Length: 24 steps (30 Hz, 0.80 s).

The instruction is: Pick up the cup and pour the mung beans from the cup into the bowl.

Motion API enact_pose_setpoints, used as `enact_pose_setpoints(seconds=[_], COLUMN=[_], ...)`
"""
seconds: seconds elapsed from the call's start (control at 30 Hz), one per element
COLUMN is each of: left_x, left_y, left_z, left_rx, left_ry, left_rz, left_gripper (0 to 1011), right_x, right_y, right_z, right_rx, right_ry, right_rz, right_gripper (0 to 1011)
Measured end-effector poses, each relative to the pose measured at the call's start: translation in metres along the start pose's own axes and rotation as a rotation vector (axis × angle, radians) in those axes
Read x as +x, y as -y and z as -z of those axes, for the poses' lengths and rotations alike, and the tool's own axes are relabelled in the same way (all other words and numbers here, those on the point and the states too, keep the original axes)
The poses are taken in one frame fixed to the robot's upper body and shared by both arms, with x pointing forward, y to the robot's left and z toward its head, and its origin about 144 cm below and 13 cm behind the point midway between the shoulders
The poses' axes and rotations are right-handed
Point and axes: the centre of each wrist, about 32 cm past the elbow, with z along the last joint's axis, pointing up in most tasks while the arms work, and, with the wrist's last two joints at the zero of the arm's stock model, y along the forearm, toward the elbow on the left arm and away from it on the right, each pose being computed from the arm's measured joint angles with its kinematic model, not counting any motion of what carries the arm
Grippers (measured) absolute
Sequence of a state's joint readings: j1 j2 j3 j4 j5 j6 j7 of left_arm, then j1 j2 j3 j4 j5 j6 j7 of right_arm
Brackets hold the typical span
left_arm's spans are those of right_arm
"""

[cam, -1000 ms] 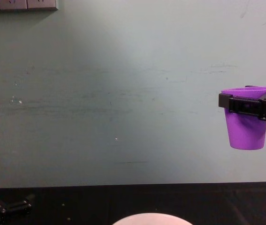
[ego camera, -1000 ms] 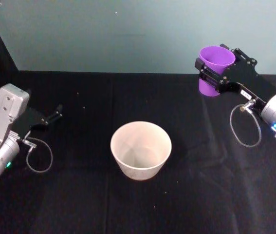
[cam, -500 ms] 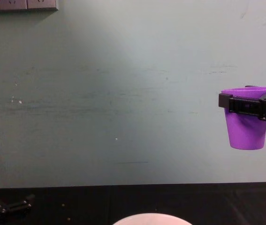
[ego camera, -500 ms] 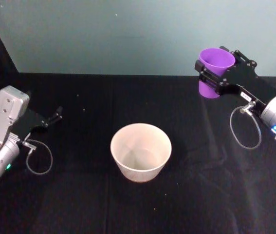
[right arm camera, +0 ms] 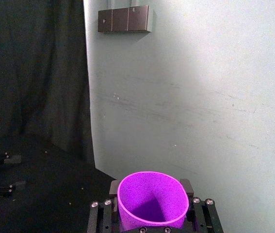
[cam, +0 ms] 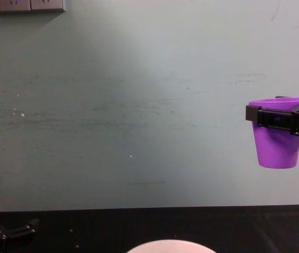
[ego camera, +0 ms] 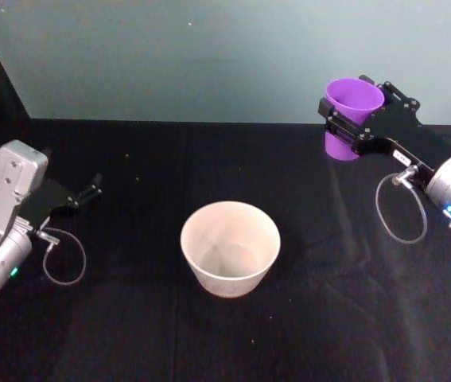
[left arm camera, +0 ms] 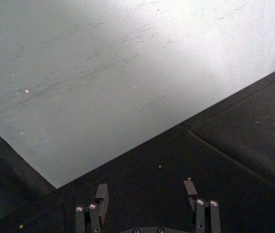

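The right gripper (ego camera: 343, 127) pinches the upright cup (ego camera: 355, 97) in the upper right of the head view, clear of the table (ego camera: 336, 318). The bowl (ego camera: 229, 282) stands at centre. The left gripper (ego camera: 91, 189) sits spread at the left edge.

There is one purple cup (ego camera: 353, 99), one pale bowl (ego camera: 230, 247) and one black counter (ego camera: 130, 334). Two robot hands are in view: one left hand (ego camera: 90, 189) and one right hand (ego camera: 346, 119). One dark strip (right arm camera: 125, 19) is mounted on the wall, and the left wrist view shows three small pale specks (left arm camera: 159, 167) on the counter.
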<state>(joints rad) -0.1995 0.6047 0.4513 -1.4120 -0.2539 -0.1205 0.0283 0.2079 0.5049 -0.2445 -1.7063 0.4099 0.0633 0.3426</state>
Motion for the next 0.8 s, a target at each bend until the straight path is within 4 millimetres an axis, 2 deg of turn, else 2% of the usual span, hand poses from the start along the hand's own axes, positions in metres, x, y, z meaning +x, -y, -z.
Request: enact_pose_setpoints(seconds=[0.8], left_x=[0.0000], left_y=[0.0000], left_z=[0.0000], left_rx=[0.000], left_ry=[0.000], left_rz=[0.000], left_gripper=[1011], right_x=[0.0000], right_y=[0.0000], right_z=[0.0000], right_rx=[0.000], right_ry=[0.000], right_rz=[0.000], right_gripper=[756])
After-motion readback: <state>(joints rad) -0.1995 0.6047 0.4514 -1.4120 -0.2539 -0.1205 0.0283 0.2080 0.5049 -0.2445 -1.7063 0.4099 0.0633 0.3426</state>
